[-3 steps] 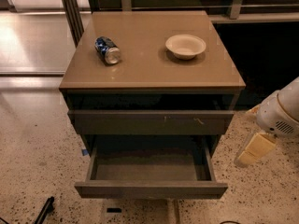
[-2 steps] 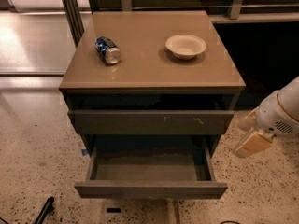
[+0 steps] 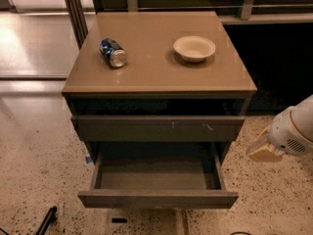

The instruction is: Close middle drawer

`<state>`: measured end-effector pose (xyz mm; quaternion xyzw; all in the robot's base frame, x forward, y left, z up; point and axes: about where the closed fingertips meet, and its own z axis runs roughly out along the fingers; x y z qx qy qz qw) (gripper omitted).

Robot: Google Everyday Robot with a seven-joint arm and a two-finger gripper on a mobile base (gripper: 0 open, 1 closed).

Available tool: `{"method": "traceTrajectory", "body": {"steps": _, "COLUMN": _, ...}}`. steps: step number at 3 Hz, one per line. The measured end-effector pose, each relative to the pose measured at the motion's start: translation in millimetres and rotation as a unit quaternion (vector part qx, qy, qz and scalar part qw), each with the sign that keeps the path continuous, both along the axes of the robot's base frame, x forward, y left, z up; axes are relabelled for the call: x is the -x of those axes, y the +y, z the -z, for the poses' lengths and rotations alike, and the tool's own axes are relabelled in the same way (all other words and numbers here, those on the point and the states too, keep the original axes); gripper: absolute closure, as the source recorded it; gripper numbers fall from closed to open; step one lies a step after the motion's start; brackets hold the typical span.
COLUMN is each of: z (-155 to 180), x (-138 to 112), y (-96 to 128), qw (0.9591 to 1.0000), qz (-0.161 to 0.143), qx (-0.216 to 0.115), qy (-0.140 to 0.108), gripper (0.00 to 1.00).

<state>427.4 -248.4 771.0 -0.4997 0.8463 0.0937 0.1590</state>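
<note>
The middle drawer (image 3: 157, 199) is pulled far out of the brown cabinet (image 3: 156, 84). Its plain dark front faces me and its grey flat floor (image 3: 154, 176) is bare. Above it, the drawer front with pale scratch marks (image 3: 157, 128) stands out slightly from the cabinet body. My gripper (image 3: 260, 152), beige-tipped on a white arm (image 3: 293, 131), hangs at the right edge of the view. It is to the right of the cabinet, at about the height of the open drawer's side wall, and apart from it.
A blue and silver can (image 3: 112, 52) lies on its side on the cabinet top, and a white bowl (image 3: 194, 48) stands to its right. Speckled floor surrounds the cabinet. A dark object (image 3: 46, 220) lies on the floor at lower left. A metal post (image 3: 73, 9) stands behind.
My gripper has shifted slightly down, and its fingers have been closing. The drawers, can and bowl have not moved.
</note>
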Motion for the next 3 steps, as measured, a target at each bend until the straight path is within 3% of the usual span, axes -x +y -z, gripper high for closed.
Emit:
{"method": "traceTrajectory", "body": {"steps": 1, "z": 72.1, "x": 20.9, "y": 0.5, "qw": 0.9970, "qz": 0.053, "qx": -0.053, "qy": 0.018, "gripper": 1.00}}
{"method": "traceTrajectory", "body": {"steps": 2, "z": 161.6, "x": 38.5, "y": 8.4, "qw": 0.9838, "qz": 0.121, "qx": -0.123, "qy": 0.049, "gripper": 1.00}}
{"method": "traceTrajectory", "body": {"steps": 3, "z": 234.0, "x": 31.2, "y": 19.8, "qw": 0.9715, "qz": 0.160, "qx": -0.162, "qy": 0.065, "gripper": 1.00}}
